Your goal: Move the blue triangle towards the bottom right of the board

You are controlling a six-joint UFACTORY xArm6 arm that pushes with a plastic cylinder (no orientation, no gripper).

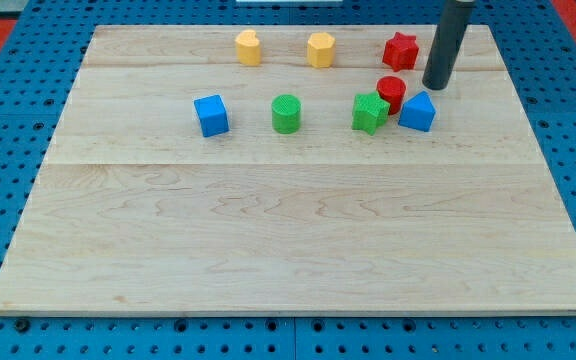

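Note:
The blue triangle lies on the wooden board in the upper right part, touching or almost touching a red cylinder at its upper left. My tip is just above the blue triangle, slightly to its right, a small gap apart. The dark rod rises from it out of the view's top.
A green star-like block sits left of the red cylinder. A red star block lies near the top, left of the rod. A green cylinder, blue cube, yellow heart-like block and yellow hexagon lie further left.

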